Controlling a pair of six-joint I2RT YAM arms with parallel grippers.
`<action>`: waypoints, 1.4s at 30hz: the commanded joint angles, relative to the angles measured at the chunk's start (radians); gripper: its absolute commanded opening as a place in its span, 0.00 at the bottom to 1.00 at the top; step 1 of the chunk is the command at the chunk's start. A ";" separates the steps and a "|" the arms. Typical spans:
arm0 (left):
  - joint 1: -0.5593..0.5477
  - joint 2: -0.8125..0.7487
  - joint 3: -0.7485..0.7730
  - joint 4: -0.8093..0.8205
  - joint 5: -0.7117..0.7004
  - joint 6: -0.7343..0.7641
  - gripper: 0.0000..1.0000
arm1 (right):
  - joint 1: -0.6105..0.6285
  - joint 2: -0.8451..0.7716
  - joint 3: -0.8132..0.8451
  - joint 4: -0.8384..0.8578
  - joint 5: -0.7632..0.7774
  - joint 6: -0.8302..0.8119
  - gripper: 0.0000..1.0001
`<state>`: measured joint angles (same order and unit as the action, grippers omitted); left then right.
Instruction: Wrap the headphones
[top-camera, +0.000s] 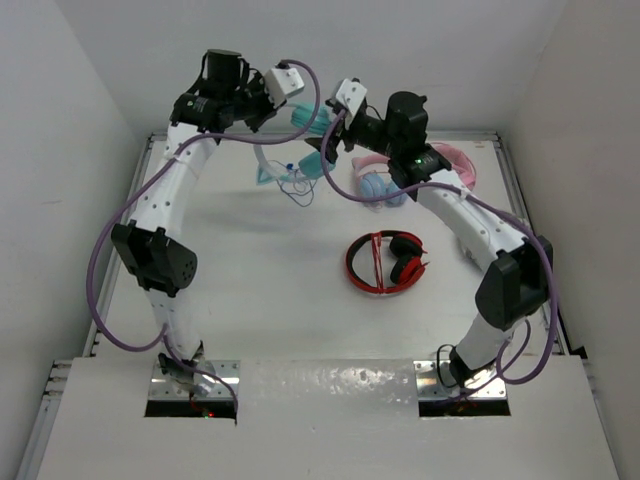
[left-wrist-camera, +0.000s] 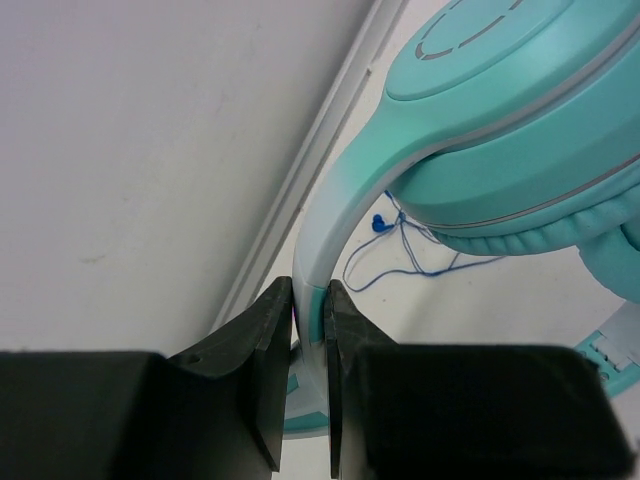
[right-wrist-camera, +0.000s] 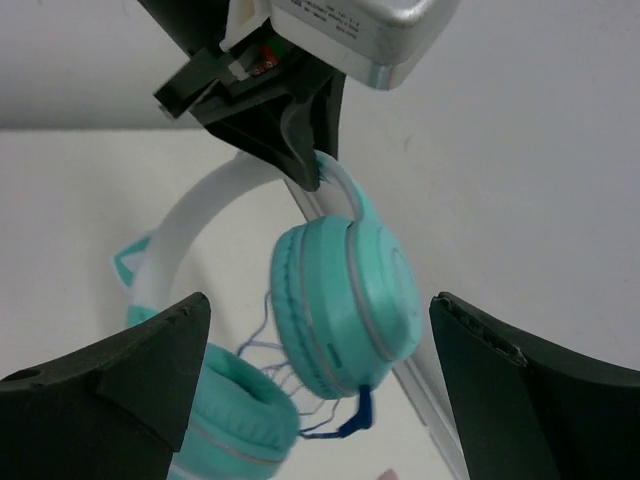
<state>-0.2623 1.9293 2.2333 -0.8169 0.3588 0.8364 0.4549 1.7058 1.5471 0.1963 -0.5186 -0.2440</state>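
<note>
left gripper (left-wrist-camera: 310, 290) clamps the headphones (left-wrist-camera: 500, 120) by the band, right gripper (right-wrist-camera: 320, 300) gapes empty, cable (left-wrist-camera: 378, 224) dangling, seemingly not yet wrapped.

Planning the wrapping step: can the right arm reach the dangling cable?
Probably yes: the open right fingers face the cable hanging below the headphones, which the left fingers hold up; only the ear cups lie between.

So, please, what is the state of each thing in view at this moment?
left gripper: shut on the headband of the teal headphones
teal headphones: hanging from the left gripper
cable: loose, not wrapped
right gripper: open, holding nothing
red headphones: lying on the table, untouched
pink headphones: on the table, partly hidden behind the right arm
</note>
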 joint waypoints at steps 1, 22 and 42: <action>-0.032 -0.078 -0.035 0.021 0.040 0.082 0.00 | 0.005 0.015 0.039 -0.072 0.009 -0.207 0.89; -0.081 -0.127 -0.133 0.084 0.005 -0.016 0.00 | 0.036 0.042 -0.145 0.027 0.055 -0.295 0.86; -0.080 -0.162 -0.210 0.024 0.095 0.078 0.00 | 0.037 0.011 -0.193 0.066 0.143 -0.236 0.94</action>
<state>-0.3397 1.8366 2.0033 -0.8082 0.3538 0.9039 0.4870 1.6691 1.2987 0.1932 -0.4213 -0.5121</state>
